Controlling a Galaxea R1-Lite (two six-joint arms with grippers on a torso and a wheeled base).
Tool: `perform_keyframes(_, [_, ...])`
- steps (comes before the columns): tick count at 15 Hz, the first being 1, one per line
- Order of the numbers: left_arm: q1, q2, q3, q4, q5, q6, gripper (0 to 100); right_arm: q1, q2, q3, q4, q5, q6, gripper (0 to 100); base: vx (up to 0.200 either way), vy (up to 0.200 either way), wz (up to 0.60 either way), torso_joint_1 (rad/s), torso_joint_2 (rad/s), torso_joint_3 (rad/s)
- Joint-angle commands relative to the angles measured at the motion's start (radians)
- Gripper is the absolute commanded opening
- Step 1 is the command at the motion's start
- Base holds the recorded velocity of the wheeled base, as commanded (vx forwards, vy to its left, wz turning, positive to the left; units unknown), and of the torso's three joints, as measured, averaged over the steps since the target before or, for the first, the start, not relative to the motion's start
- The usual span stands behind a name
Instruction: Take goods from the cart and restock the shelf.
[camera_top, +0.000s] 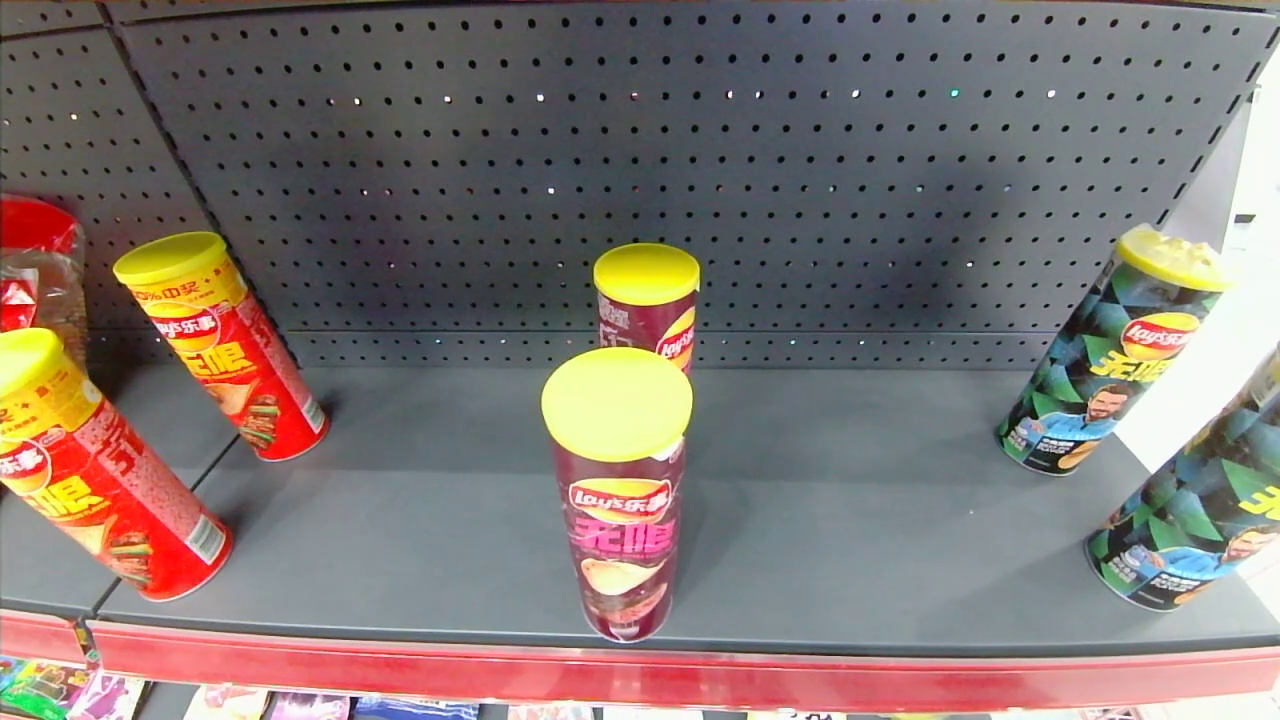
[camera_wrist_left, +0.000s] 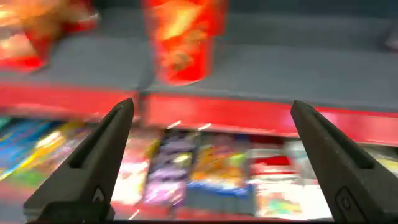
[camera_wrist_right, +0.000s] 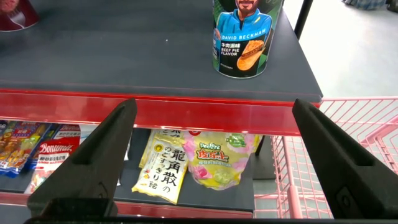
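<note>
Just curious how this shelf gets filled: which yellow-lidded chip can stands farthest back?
The rear maroon can in the middle, nearest the pegboard wall. Its maroon twin, the red cans and the green cans all stand farther forward.

Right pincer (camera_wrist_right: 212, 104) spread wide before shelf (camera_wrist_right: 124, 56); dark can (camera_wrist_right: 247, 37) near edge; pink cart (camera_wrist_right: 348, 127) beside

Shelf (camera_top: 850, 500): is showing a smooth, matt grey metal deck; its red front strip (camera_top: 700, 680) is gleaming glossy. Perforated back panel (camera_top: 700, 150): is looking matt. Maroon can (camera_top: 620, 540): is carrying a glossy printed wrap under a smooth yellow plastic lid (camera_top: 616, 403). Cart (camera_wrist_right: 367, 115): is showing pink-coated wire.
</note>
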Motion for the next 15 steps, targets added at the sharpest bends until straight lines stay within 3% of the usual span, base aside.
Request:
perform_keyframes(1, [0.000,-0.002,0.020,-0.012,-0.048,-0.017,100,0.001,0.000,0.000,0.000,0.000,-0.001,100,0.000,0.000,0.00,0.000,0.00,0.000])
perform_keyframes(2, [0.000,-0.002,0.023,-0.018,-0.043,0.014,100,0.001,0.000,0.000,0.000,0.000,-0.001,100,0.000,0.000,0.00,0.000,0.00,0.000])
perform_keyframes(3, [0.000,-0.002,0.035,-0.007,0.015,0.027,100,0.001,0.000,0.000,0.000,0.000,0.001,100,0.000,0.000,0.00,0.000,0.00,0.000])
perform_keyframes(4, [0.000,-0.002,0.034,-0.004,0.038,0.018,100,0.001,0.000,0.000,0.000,0.000,-0.001,100,0.000,0.000,0.00,0.000,0.00,0.000])
perform_keyframes(6, [0.000,-0.002,0.034,-0.005,0.000,0.032,100,0.001,0.000,0.000,0.000,0.000,-0.001,100,0.000,0.000,0.00,0.000,0.00,0.000])
perform_keyframes(15, [0.000,-0.002,0.034,-0.005,0.006,0.029,100,0.001,0.000,0.000,0.000,0.002,0.001,100,-0.022,0.000,0.00,0.001,0.00,0.000])
